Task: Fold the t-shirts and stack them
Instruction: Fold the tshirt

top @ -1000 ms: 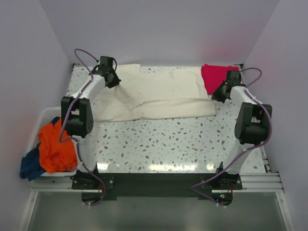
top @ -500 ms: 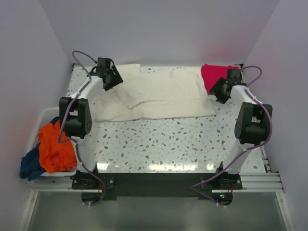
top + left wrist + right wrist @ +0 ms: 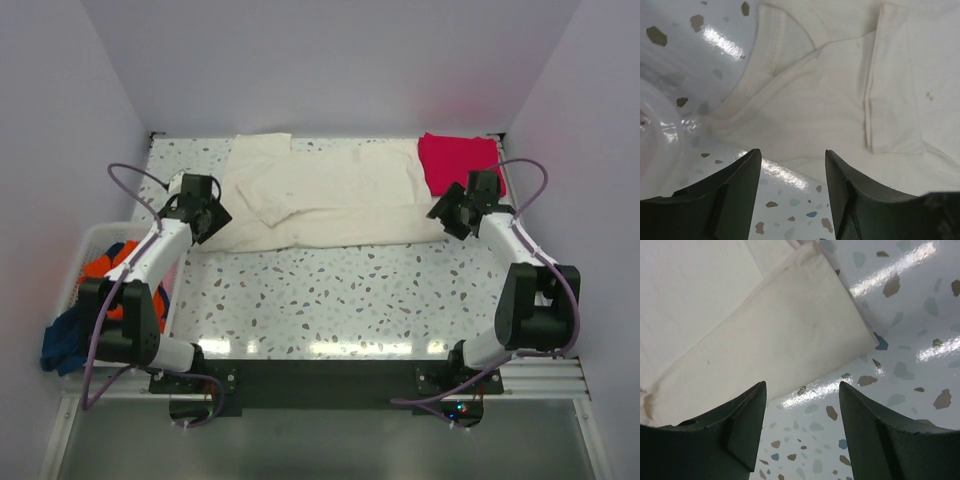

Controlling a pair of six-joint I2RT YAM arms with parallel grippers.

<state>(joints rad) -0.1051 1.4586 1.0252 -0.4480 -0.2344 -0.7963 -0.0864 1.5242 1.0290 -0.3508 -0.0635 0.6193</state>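
A cream t-shirt [image 3: 330, 195] lies folded lengthwise across the back of the table, its collar end [image 3: 771, 75] on the left and its near right corner [image 3: 860, 335] flat on the tabletop. A magenta-red t-shirt [image 3: 456, 160] lies folded at the back right, beside it. My left gripper [image 3: 212, 216] hovers open at the cream shirt's near left edge, nothing between its fingers [image 3: 792, 156]. My right gripper [image 3: 444, 211] is open too, just off the shirt's near right corner, jaws empty [image 3: 802, 386].
A white slatted basket [image 3: 88, 248] stands off the table's left edge with an orange shirt [image 3: 120, 272] and a dark blue one [image 3: 64, 342] spilling out. Speckled tabletop [image 3: 340, 290] stretches in front of the cream shirt. Walls close in behind and at both sides.
Both grippers opened and let go of the cream shirt, then drew back from the far side to its near edge. The shirt now lies flat, folded.
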